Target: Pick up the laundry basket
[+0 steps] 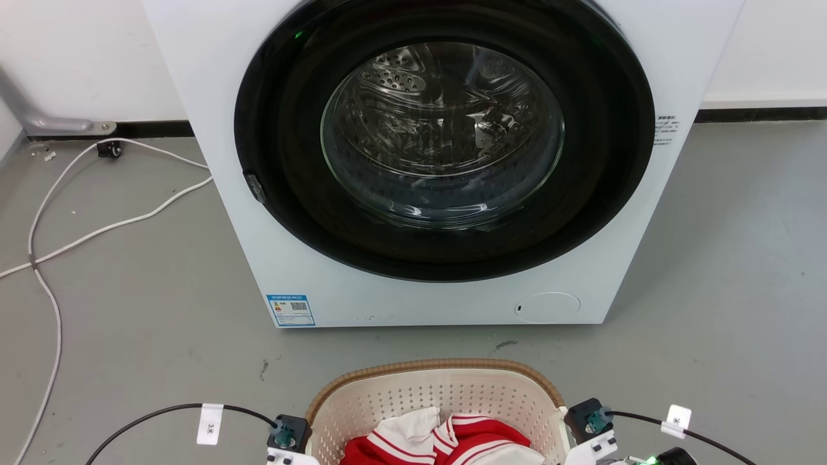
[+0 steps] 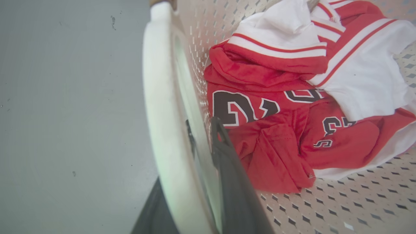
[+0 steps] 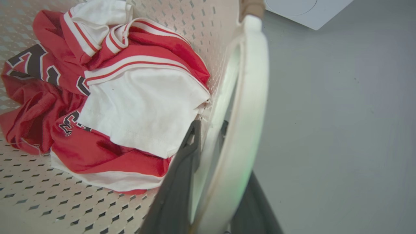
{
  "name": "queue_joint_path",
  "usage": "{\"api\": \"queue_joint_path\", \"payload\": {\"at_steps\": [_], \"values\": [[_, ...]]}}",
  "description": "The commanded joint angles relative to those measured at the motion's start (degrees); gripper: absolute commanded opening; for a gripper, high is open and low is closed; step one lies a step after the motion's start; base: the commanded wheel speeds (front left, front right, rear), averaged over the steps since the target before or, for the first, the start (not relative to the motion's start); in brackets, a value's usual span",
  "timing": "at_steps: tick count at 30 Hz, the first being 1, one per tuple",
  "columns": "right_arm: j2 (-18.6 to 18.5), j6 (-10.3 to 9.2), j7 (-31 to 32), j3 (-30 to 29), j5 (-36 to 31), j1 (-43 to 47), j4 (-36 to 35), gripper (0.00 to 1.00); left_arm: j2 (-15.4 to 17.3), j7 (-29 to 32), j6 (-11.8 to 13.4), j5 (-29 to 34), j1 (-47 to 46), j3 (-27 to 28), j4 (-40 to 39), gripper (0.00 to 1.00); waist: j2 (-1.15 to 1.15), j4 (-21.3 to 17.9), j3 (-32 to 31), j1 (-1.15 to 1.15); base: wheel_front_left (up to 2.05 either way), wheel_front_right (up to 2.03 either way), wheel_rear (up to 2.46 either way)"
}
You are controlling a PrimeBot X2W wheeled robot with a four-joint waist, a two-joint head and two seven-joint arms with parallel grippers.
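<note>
The laundry basket (image 1: 446, 371), cream perforated plastic with a brown woven-look rim, stands on the grey floor at the bottom centre of the head view, in front of the washing machine. Red and white clothes (image 1: 446, 439) lie inside it. In the left wrist view my left gripper (image 2: 203, 130) is shut on the basket's white side handle (image 2: 161, 107), one finger inside the wall and one outside. My right gripper (image 3: 209, 128) grips the opposite white handle (image 3: 252, 97) the same way, shut across it. The fingertips are partly hidden by the handles.
A white front-loading washing machine (image 1: 439, 303) with its round dark door shut stands just beyond the basket. White cables (image 1: 48, 258) trail over the floor at the left. Black cables with white tags (image 1: 210, 423) run from both wrists.
</note>
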Motion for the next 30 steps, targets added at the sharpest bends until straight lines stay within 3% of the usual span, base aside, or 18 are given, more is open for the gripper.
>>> {"api": "queue_joint_path", "payload": {"at_steps": [1,30], "values": [[0.0,0.18,0.2,0.7,0.2,0.7,0.1,0.0,0.5,-0.5,-0.2,-0.3,0.3,-0.5,-0.5,0.0,0.0,0.0,0.0,0.01,0.0,0.0,0.0],[-0.6,0.19,-0.6,5.7,5.2,0.1,0.7,0.0,0.9,-2.5,-0.2,-7.2,-0.9,-7.0,0.4,0.0,0.0,-0.6,-0.4,0.01,0.0,0.0,0.0]]}}
